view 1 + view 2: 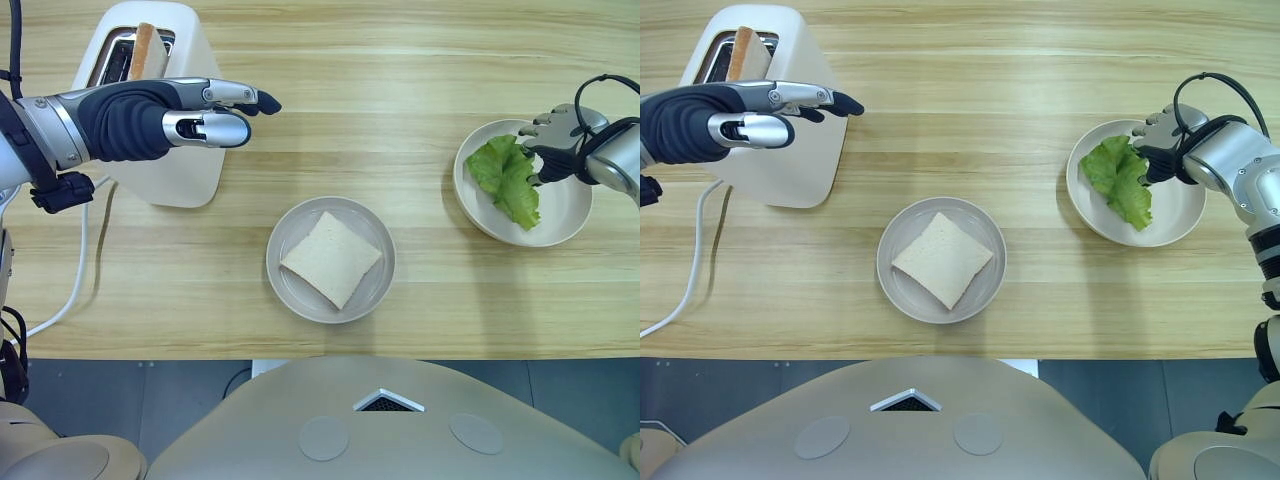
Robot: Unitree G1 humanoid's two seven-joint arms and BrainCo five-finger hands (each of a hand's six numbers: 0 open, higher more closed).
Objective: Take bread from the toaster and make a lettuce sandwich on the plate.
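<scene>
A white toaster (185, 165) stands at the table's left with one slice of bread (147, 50) sticking up from its slot. My left hand (190, 112) hovers over the toaster's front, fingers stretched out and holding nothing. A beige plate (375, 285) in the middle carries one flat slice of bread (331, 259). On the right a second plate (570, 220) holds green lettuce (510, 175). My right hand (1165, 140) rests on that plate's far rim, its fingers curled down onto the lettuce's edge.
The toaster's white cord (75, 285) trails off the table's left front edge. Bare wooden tabletop (400, 90) lies behind and between the plates.
</scene>
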